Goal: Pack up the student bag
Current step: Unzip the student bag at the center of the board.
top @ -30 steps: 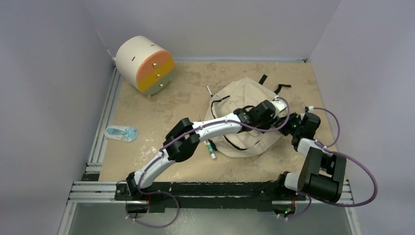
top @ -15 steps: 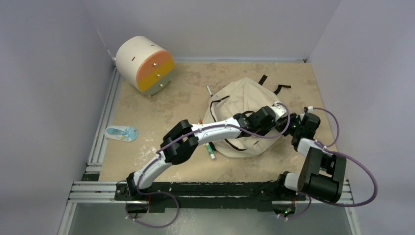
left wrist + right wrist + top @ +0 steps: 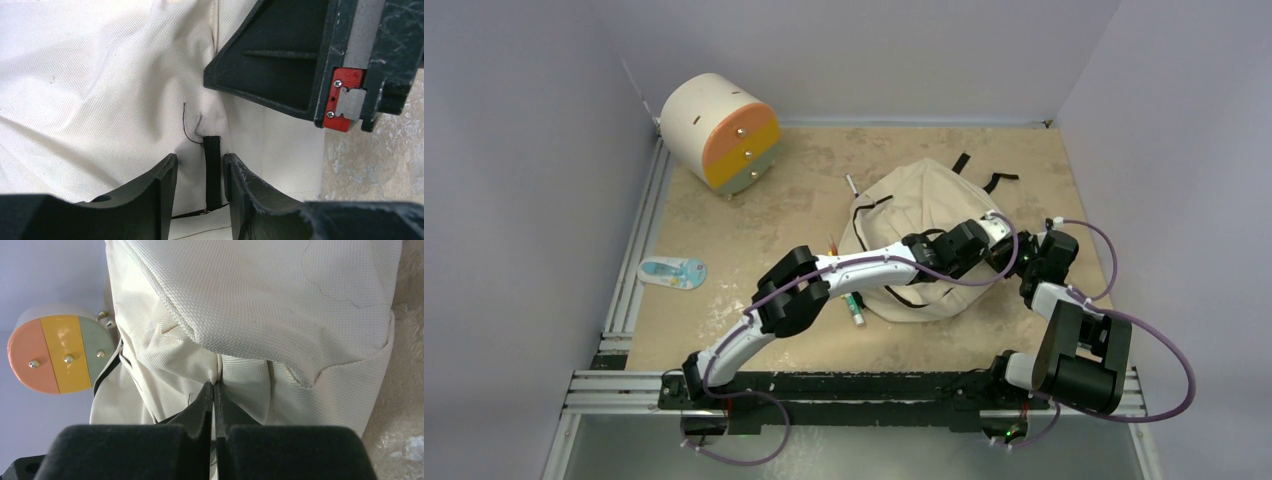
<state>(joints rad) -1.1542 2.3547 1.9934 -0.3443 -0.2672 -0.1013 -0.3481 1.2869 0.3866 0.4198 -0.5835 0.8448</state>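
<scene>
bag: the beige one (image 3: 924, 200) lies slumped on the surface (image 3: 774, 210); everything below is placed off it.
right claw (image 3: 215, 387): pressed together on a fold of cloth at the bag's right side, pinching it up. My guess is it's holding the cloth taut so the other arm has something to pull against.
left claw (image 3: 200, 160): reaches across the bag to that same right side, just beside the right claw. Its fingers are spread partway, one on each side of a little black tab (image 3: 212, 170), and aren't squeezing it as far as I can see.
black tab: short webbing strip sewn to the bag. It looks like a zip pull, but I can't swear to it.
step: I'd say it's opening the bag first, with the packing not begun.
loose stuff: a marker (image 3: 856, 308) lies just beside the bag's near-left edge, a flat blue thing (image 3: 672, 272) is well off to the bag's left, and a drawer unit (image 3: 719, 130) stands beyond its far-left corner.
watch out: the tab is thin and floppy, so it could slip out if the fingers come in skewed.
</scene>
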